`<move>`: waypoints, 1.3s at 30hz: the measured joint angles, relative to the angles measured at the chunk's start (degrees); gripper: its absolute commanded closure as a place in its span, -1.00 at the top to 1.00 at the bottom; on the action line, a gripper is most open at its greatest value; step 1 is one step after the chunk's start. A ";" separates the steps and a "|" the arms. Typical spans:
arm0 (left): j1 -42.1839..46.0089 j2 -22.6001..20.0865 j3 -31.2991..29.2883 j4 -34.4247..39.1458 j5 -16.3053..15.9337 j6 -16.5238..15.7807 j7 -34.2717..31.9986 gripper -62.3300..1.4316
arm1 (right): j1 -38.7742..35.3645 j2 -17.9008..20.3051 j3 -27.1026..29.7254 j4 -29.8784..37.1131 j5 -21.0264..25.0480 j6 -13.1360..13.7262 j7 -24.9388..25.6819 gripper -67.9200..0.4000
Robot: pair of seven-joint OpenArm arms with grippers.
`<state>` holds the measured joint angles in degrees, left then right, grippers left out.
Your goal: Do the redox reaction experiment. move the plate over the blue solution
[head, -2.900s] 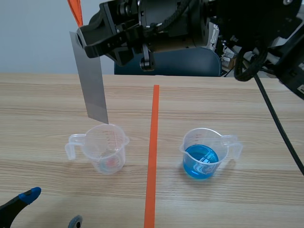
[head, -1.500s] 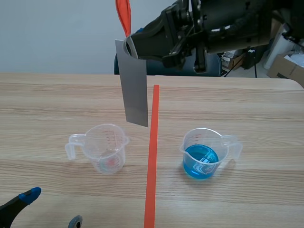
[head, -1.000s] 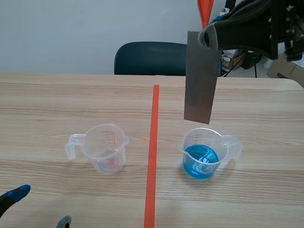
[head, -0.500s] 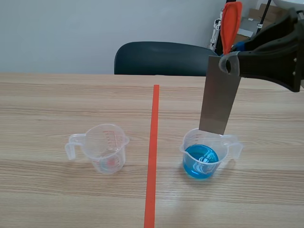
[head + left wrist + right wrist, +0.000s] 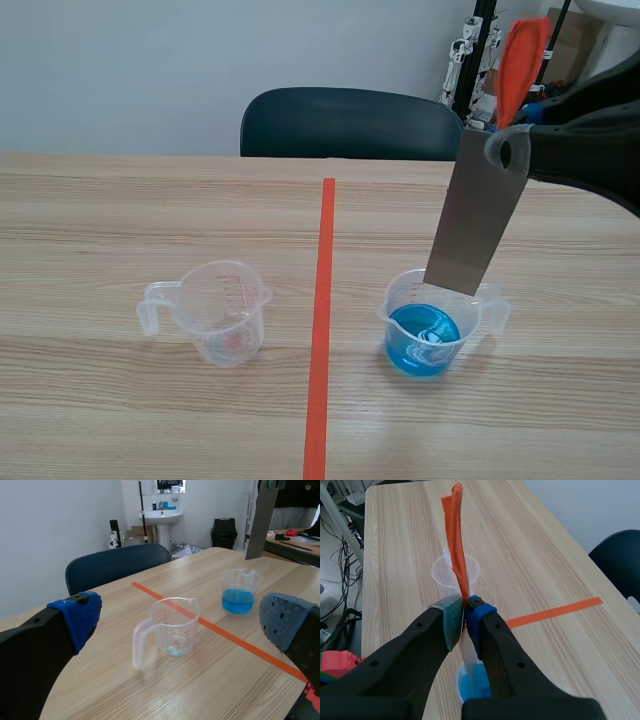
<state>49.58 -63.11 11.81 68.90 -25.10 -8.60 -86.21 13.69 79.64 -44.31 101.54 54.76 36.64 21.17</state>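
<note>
One plate (image 5: 475,220) is hanging tilted above the blue-soln beaker (image 5: 440,318), lower edge near its rim. The right gripper (image 5: 465,611) is pinching the plate's top, jaws clamped tight. Risk: it's leaning, so lowering w/o straightening could be clipping the rim — tipping the beaker, spilling soln.

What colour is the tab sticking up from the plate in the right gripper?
Orange-red tab above the plate, clearest in right wrist view.

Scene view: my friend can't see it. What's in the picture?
The right gripper holds a grey metal plate, tilted, its lower edge at the rim of a clear cup of blue liquid. A second cup, nearly empty, stands on the other side of the orange tape line on the wooden table.
</note>
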 measured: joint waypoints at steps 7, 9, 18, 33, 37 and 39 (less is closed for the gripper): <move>-3.30 -1.09 0.00 -0.20 0.28 0.52 0.04 0.39 | -0.11 -0.11 0.00 -1.20 6.21 -2.60 -1.40 -0.97; -5.49 -2.23 0.00 -0.33 0.85 0.48 0.04 0.23 | -0.11 -0.11 0.00 -1.60 6.34 -2.69 -1.73 -0.97; -16.61 -6.67 -0.02 2.56 9.22 -8.81 12.55 -0.64 | -0.11 -0.11 0.00 -1.57 6.36 -3.30 -1.51 -0.97; -32.85 -2.56 5.31 18.51 18.75 -14.12 35.76 -0.74 | -0.11 -0.11 0.00 -1.57 6.36 -4.31 -1.05 -0.97; -39.06 -0.20 11.08 18.21 20.90 -14.16 39.21 -0.74 | -0.11 -0.11 0.00 -1.57 6.36 -4.31 -1.05 -0.97; -41.92 0.79 13.40 17.97 22.10 -14.14 40.11 -0.74 | -0.11 -0.11 0.00 -1.57 6.36 -4.31 -1.05 -0.97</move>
<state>7.66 -62.33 25.21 86.87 -3.01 -22.74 -46.11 13.58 79.53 -44.31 99.96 61.12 32.34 20.12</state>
